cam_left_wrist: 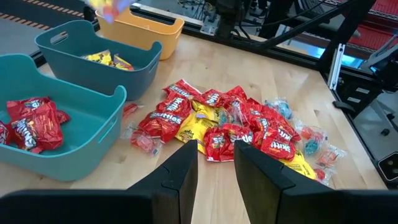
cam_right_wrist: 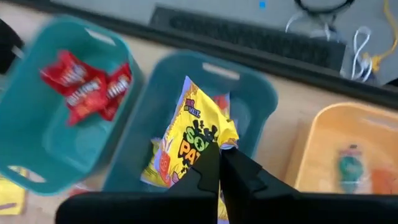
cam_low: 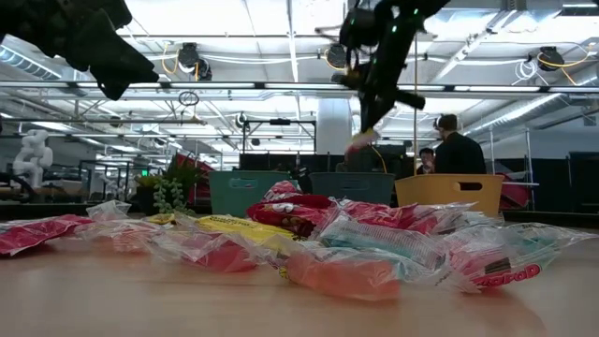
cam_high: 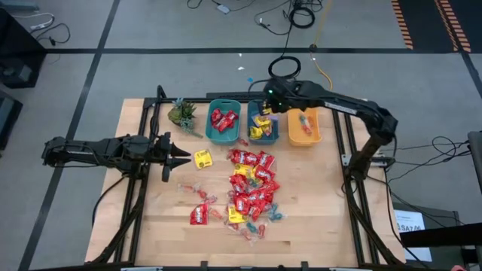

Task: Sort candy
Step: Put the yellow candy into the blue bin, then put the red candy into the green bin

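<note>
Candy (cam_high: pixel 252 188) mostly unsorted: large heap of red packets, a few yellow ones and small teal and pink twist-wrapped pieces spread mid-bench (cam_high: pixel 316 226), plus one stray yellow packet (cam_high: pixel 202 158) off to the left of the heap. Judged early in the job, with far more on the bench than in bins.

Three bins in a row along the far edge. Left teal bin (cam_high: pixel 224 120): a few red packets. Middle teal bin (cam_high: pixel 263 124): yellow packets. Orange bin (cam_high: pixel 304 126): a couple of small twist-wrapped pieces, teal and pink.

Right end effector (cam_right_wrist: pixel 221 163) pinched shut on a yellow Sour Patch packet (cam_right_wrist: pixel 196 134), held above the middle teal bin, not yet released. Left end effector (cam_left_wrist: pixel 216 165) empty, fingers partly apart, hovering near the bench's left side, aimed toward the heap.

Small green plant (cam_high: pixel 181 113) left of the bins.
</note>
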You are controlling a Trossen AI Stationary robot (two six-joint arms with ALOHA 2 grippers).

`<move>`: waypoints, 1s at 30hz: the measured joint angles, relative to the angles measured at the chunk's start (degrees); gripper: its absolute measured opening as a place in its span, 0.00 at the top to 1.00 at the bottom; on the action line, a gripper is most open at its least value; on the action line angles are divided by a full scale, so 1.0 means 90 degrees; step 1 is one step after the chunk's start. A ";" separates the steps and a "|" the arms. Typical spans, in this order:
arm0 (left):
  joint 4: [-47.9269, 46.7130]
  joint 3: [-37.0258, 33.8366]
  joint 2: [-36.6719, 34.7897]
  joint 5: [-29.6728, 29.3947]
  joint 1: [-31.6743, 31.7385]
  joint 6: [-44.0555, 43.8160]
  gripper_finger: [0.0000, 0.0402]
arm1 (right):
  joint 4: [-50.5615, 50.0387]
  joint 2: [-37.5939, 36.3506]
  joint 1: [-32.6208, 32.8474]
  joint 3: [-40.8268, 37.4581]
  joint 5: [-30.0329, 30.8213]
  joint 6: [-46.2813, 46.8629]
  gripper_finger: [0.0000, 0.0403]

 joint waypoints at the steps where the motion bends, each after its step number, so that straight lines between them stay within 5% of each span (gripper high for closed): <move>1: 0.0000 0.0000 -0.0001 0.0000 0.0000 -0.0003 0.72 | 0.0019 0.0124 -0.0046 -0.0002 -0.0172 -0.0072 0.98; 17: -0.0004 0.0000 0.0000 -0.0243 0.0000 -0.0005 0.70 | 0.0040 0.0181 -0.0048 -0.0002 -0.0533 -0.0486 0.59; 26: -0.0007 0.0000 0.0001 -0.0696 0.0000 -0.0004 0.47 | -0.1028 -0.0902 0.0198 -0.0002 -0.0454 0.0007 0.47; 30: -0.0005 0.0000 -0.0001 -0.0696 0.0000 -0.0002 0.41 | -0.1644 -0.1373 0.0677 -0.0002 0.0140 0.0586 0.46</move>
